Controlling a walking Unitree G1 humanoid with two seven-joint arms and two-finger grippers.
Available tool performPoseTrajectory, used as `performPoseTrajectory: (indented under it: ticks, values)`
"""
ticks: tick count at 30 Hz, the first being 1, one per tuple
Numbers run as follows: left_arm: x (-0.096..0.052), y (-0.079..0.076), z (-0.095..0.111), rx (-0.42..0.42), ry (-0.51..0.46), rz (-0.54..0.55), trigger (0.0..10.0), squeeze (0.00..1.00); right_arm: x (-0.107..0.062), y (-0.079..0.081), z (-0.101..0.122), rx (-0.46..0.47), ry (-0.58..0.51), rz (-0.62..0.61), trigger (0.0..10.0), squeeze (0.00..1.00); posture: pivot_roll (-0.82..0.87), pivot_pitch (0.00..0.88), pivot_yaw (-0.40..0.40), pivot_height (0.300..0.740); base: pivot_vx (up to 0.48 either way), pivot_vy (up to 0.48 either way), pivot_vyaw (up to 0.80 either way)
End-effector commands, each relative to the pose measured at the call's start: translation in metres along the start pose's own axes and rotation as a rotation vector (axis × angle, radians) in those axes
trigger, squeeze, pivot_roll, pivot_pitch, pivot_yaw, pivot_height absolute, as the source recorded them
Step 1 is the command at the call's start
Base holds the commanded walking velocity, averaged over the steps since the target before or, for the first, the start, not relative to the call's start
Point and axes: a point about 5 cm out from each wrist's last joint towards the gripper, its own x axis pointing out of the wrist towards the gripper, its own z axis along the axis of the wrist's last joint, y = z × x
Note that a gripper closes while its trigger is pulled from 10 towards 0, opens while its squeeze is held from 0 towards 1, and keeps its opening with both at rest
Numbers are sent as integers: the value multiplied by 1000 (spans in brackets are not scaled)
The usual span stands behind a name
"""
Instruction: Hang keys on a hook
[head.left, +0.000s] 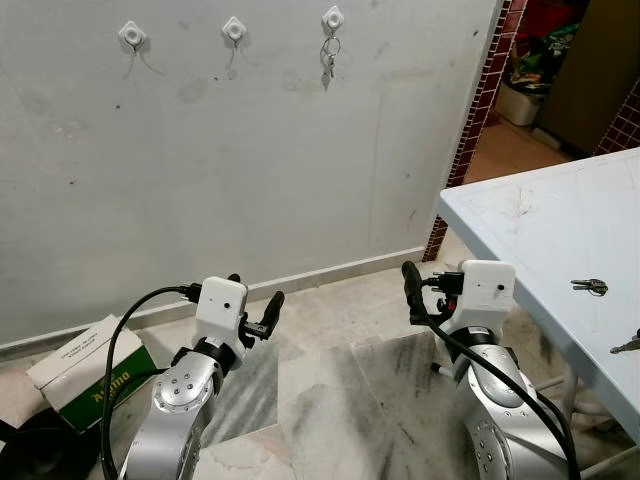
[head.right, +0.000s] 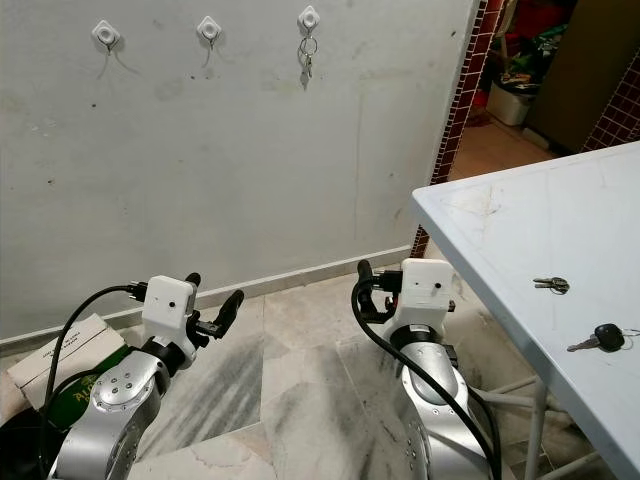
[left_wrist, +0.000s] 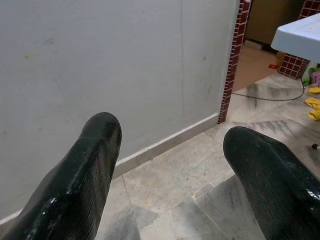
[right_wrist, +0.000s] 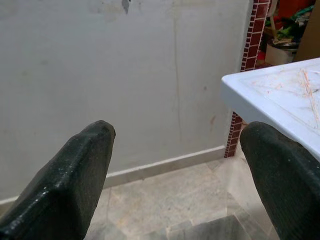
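Three white hooks sit high on the grey wall: the left hook (head.left: 132, 36), the middle hook (head.left: 233, 29) and the right hook (head.left: 332, 18). A set of keys (head.left: 329, 58) hangs from the right one. On the white table (head.left: 520, 225) to my right lie a silver key (head.right: 551, 284) and a black-headed key (head.right: 598, 337). My left gripper (head.left: 255, 300) is held low in front of me, open and empty. My right gripper (head.left: 415, 290) is also low, beside the table's edge, open and empty. In each wrist view the fingers (left_wrist: 85, 180) (right_wrist: 75, 180) stand wide apart, facing the wall.
A cardboard box (head.left: 85, 365) lies on the floor at the left by the wall's skirting. A red brick pillar (head.left: 480, 110) ends the wall on the right, with a cluttered doorway beyond. Marble floor stretches between me and the wall.
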Motion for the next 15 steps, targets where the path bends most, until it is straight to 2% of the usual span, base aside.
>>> performPoseTrajectory:
  ticks: [1,5,7,8,9,15]
  values:
    - [1,3,0,-16,0,-1,10000,0,1,3,2,2,-13,12,10000,1000,-33,0,39,740,0,0,0]
    - [2,3,0,-21,-1,-8,10000,0,2,2,2,-11,-15,13,10000,1000,-35,0,38,740,0,0,0]
    - [3,2,-1,-28,-3,-13,10000,0,3,1,2,-21,-14,12,10000,961,-35,0,36,740,0,0,0]
    - [3,2,-1,-29,-3,-13,10000,0,3,1,2,-23,-14,12,10000,298,-35,0,36,740,0,-244,0]
    - [3,1,-1,-30,-4,-14,10000,0,3,0,2,-26,-13,12,10000,0,-37,0,35,740,0,-251,0]
    - [2,0,0,-38,-4,-19,10000,0,2,1,1,-30,-9,21,10000,0,-38,4,33,740,0,-288,0]
